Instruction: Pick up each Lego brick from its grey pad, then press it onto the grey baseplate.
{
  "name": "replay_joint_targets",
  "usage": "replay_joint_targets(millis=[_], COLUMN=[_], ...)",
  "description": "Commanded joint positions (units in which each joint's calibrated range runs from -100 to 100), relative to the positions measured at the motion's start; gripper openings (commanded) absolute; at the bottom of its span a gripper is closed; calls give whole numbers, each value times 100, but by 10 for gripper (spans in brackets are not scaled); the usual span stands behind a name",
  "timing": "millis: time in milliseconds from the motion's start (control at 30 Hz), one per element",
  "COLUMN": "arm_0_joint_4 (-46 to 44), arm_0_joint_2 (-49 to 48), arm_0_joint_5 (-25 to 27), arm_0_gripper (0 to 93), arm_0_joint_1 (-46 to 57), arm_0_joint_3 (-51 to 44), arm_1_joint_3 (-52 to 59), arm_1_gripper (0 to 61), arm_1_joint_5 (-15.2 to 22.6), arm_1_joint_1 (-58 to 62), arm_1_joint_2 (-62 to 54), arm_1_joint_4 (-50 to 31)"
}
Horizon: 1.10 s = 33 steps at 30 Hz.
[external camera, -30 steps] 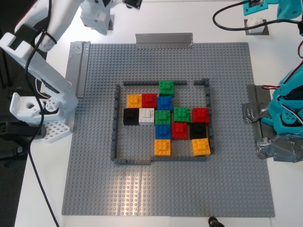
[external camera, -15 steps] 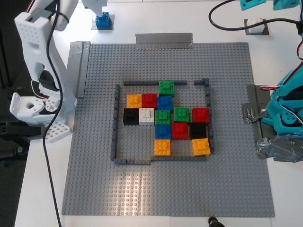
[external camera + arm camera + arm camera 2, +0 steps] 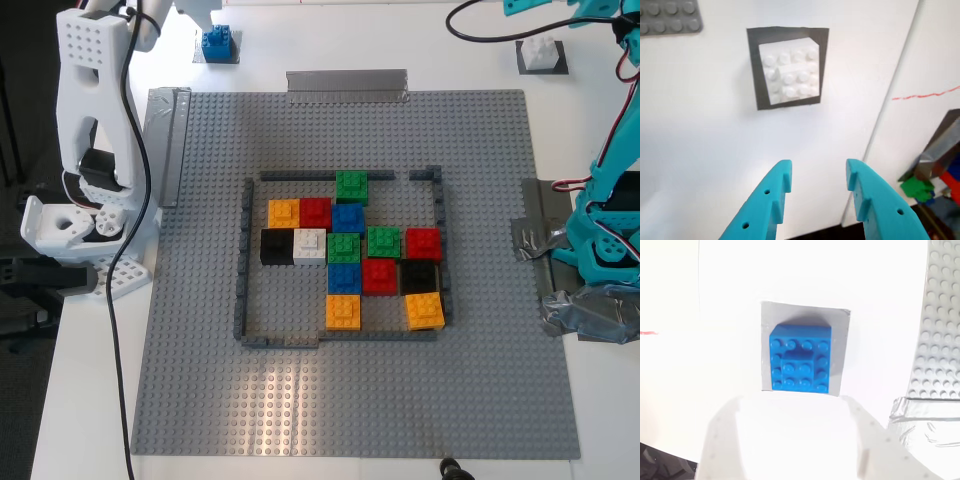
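The blue brick (image 3: 220, 41) sits on its grey pad (image 3: 232, 58) beyond the baseplate's far corner on the exterior view's left. In the second wrist view the blue brick (image 3: 801, 358) lies on the pad (image 3: 840, 350), just ahead of my second gripper (image 3: 790, 440), whose white fingers are open and empty. The white brick (image 3: 541, 50) sits on its pad (image 3: 525, 68) at the far right of the exterior view. In the first wrist view the white brick (image 3: 790, 70) lies on the pad (image 3: 754, 70), well ahead of my first gripper (image 3: 817, 195), whose teal fingers are open and empty. The grey baseplate (image 3: 200, 350) holds several coloured bricks inside its frame (image 3: 243, 260).
Silver tape strips lie along the baseplate's far edge (image 3: 346, 84) and its edge on the exterior view's left (image 3: 165, 140). The white arm's base (image 3: 70, 230) stands left of the plate. The teal arm's base (image 3: 605, 240) stands on the right on taped ground. Cables hang from both arms.
The white arm has swung up and back, uncovering the blue brick on its pad. The teal arm's head has shifted up and left, so the white brick now shows whole.
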Motion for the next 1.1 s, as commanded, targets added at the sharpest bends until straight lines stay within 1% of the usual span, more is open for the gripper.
replay_joint_targets(millis=[0, 233, 433, 633, 733, 1067], arm_0_joint_4=[-41, -17, -66, -66, -58, -66], arm_0_joint_2=[192, 570, 733, 776, 785, 785], arm_0_joint_5=[80, 260, 270, 373, 378, 383], arm_0_gripper=[129, 129, 130, 135, 173, 178], arm_0_joint_1=[25, -77, -244, -410, -410, -345], arm_0_joint_3=[-465, -438, -475, -484, -475, -456], arm_1_joint_3=[-551, -596, -795, -813, -813, -759], arm_1_gripper=[243, 238, 232, 226, 223, 220], arm_1_joint_5=[-10, -64, -83, -64, -64, -74], arm_1_joint_1=[14, -15, -58, -87, -87, -95], arm_1_joint_2=[76, 377, 574, 634, 668, 754], arm_1_joint_4=[-106, -180, -220, -334, -407, -505])
